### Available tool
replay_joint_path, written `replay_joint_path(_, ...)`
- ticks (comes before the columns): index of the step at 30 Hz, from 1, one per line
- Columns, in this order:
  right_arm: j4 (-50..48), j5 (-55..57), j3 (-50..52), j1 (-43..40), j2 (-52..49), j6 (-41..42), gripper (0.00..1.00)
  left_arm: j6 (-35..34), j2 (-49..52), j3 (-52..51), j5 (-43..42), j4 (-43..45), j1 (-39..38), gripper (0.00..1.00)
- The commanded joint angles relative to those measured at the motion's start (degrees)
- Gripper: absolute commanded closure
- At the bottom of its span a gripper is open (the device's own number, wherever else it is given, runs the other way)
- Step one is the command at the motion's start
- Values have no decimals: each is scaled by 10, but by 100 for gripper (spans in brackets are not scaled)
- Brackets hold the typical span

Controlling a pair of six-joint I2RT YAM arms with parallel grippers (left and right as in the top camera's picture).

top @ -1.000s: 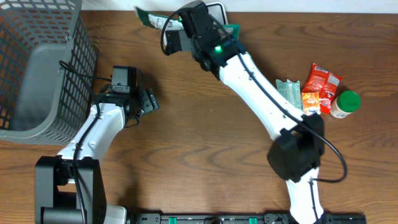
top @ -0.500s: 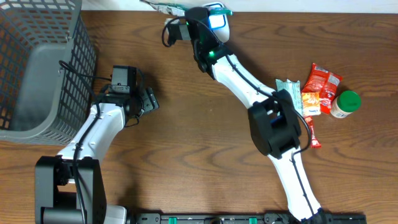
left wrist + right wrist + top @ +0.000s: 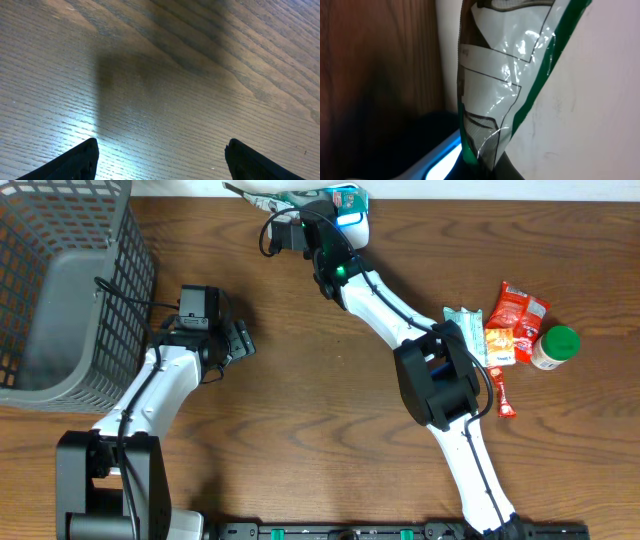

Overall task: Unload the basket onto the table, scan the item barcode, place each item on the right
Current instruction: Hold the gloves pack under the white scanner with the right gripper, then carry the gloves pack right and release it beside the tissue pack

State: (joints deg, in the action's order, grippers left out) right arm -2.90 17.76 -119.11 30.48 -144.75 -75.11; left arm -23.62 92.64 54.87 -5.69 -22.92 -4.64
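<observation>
My right gripper (image 3: 303, 202) is shut on the item, a green and white plastic packet (image 3: 268, 193), at the table's back edge. The packet hangs right beside the white scanner (image 3: 349, 204), which glows blue. In the right wrist view the packet (image 3: 495, 85) stands up from the right gripper (image 3: 485, 171), with the scanner's blue light (image 3: 440, 161) just left of it. No barcode shows on the crinkled film. My left gripper (image 3: 240, 340) rests low over the wood left of centre. It is open, and the left wrist view shows only bare table between the left gripper's (image 3: 162, 162) fingertips.
A grey wire basket (image 3: 60, 290) fills the back left corner. At the right lie a red packet (image 3: 520, 308), an orange packet (image 3: 500, 340), a teal packet (image 3: 462, 325) and a green-capped bottle (image 3: 553, 347).
The right arm has swung the packet down and back to the scanner at the table's rear edge. The left arm has not moved.
</observation>
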Motion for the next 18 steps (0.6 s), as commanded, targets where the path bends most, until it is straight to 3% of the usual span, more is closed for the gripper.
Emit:
replay_joint_path(1, 1, -16, -8, -2, 0, 83, 99, -1, 2, -2, 1, -1, 2, 18)
replay_joint_path(7, -2, -12, -8, -9, 10, 135, 99, -1, 2, -2, 1, -1, 2, 18)
replay_joint_path(12, 4, -32, -8, -16, 78, 217, 99, 0, 2, -2, 1, 0, 2, 17)
replay_joint_path(18, 178, -61, -8, -31, 207, 395, 99, 0, 2, -2, 1, 0, 2, 17)
